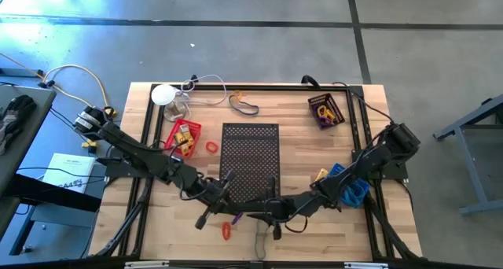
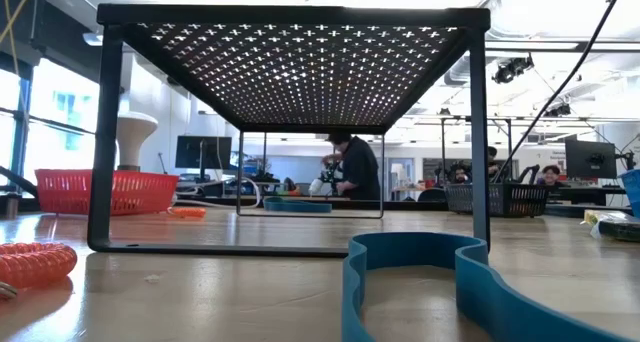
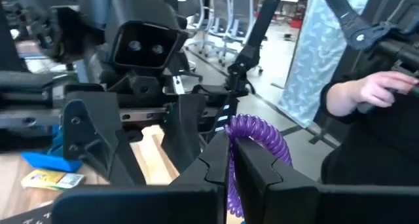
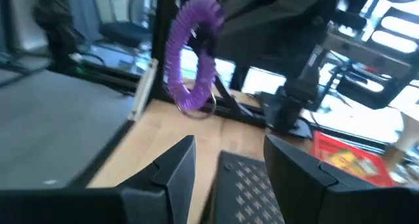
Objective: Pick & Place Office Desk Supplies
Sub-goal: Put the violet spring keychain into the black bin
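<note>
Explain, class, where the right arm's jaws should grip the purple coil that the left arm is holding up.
The left gripper, shut, pinches the purple coil at one side, so the rest of the ring hangs free. The right gripper faces it with jaws open. Probably best to grip the free arc opposite the left jaws, one jaw through the hole and one outside, closing across the coil's thickness.

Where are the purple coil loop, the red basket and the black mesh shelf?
purple coil loop (image 4: 192, 57): right wrist view, on the coil's lit side.
red basket (image 1: 182, 136): high view, on its rim and wall.
black mesh shelf (image 1: 250, 163): high view, middle of its perforated top.
</note>
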{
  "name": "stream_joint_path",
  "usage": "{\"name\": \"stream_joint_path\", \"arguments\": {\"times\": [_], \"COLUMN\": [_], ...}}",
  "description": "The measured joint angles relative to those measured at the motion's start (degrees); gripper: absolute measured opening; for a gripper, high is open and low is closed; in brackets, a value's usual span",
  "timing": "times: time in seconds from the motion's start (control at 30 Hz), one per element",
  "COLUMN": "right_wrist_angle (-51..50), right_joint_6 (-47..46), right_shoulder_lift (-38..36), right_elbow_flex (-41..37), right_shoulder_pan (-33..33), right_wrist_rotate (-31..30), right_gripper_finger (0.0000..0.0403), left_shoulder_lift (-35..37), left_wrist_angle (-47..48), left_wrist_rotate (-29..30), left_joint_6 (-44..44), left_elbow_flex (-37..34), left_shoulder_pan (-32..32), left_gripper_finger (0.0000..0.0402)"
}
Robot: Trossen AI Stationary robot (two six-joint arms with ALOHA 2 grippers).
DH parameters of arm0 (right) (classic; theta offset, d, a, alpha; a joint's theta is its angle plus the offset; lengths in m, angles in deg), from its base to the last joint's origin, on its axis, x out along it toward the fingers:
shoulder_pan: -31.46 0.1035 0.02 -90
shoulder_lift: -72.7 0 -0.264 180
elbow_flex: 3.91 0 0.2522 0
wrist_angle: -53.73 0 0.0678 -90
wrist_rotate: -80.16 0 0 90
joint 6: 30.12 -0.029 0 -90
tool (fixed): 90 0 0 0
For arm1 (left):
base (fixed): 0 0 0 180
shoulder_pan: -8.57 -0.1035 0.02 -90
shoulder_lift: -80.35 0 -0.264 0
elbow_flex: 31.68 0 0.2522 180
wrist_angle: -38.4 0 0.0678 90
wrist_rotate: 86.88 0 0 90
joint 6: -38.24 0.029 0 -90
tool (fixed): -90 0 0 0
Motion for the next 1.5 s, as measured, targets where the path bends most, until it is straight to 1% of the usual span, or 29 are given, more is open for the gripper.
{"name": "stream_joint_path", "arguments": {"times": [0.07, 0.17, 0.23, 0.3, 0.47, 0.67, 0.77, 0.9, 1.3, 1.4, 1.5], "right_wrist_angle": [1.22, 2.59, 3.28, 4.31, 5.0, 5.43, 5.48, 5.45, 4.74, 4.49, 4.05], "right_joint_6": [-0.32, -1.74, -2.22, -3.36, -3.67, -3.67, -3.63, -3.59, -3.5, -3.52, -3.67], "right_shoulder_lift": [0.03, 0.03, 0.05, 0.05, 0.1, 0.1, 0.1, 0.1, 0.14, 0.14, 0.14], "right_elbow_flex": [0.0, 0.0, 0.0, 0.0, 0.0, 0.0, 0.0, 0.0, -0.02, -0.01, 0.0], "right_shoulder_pan": [-0.84, -2.31, -3.27, -4.04, -5.98, -6.63, -6.63, -6.69, -6.68, -6.63, -6.63], "right_wrist_rotate": [3.75, 12.27, 16.59, 18.34, 19.89, 25.54, 25.77, 25.74, 25.27, 25.37, 25.52], "right_gripper_finger": [0.017, 0.017, 0.017, 0.017, 0.017, 0.0167, 0.0154, 0.0126, 0.0018, 0.0008, 0.0014], "left_shoulder_lift": [0.04, 0.04, -0.11, -0.22, -0.24, -0.24, -0.24, -0.25, -1.28, -1.29, -1.29], "left_wrist_angle": [-0.04, 0.12, 0.07, 0.27, 0.24, 0.24, 0.23, 0.2, -0.67, -0.89, -0.6], "left_wrist_rotate": [-0.55, -0.71, -0.87, -0.83, -0.61, -0.55, -0.51, -0.65, -0.88, -0.83, -0.66], "left_joint_6": [0.45, 2.24, 2.8, 3.34, 4.89, 5.46, 5.48, 5.86, 6.02, 6.27, 6.27], "left_elbow_flex": [0.0, 0.0, 0.02, 0.02, 0.02, 0.02, 0.02, 0.02, 0.13, 0.11, 0.11], "left_shoulder_pan": [0.0, 0.02, 0.02, 0.02, -0.19, -1.02, -1.95, -3.17, -4.07, -4.05, -4.06], "left_gripper_finger": [0.0008, 0.0008, 0.0008, 0.0008, 0.0008, 0.0008, 0.0008, 0.0008, 0.0008, 0.0008, 0.0008]}}
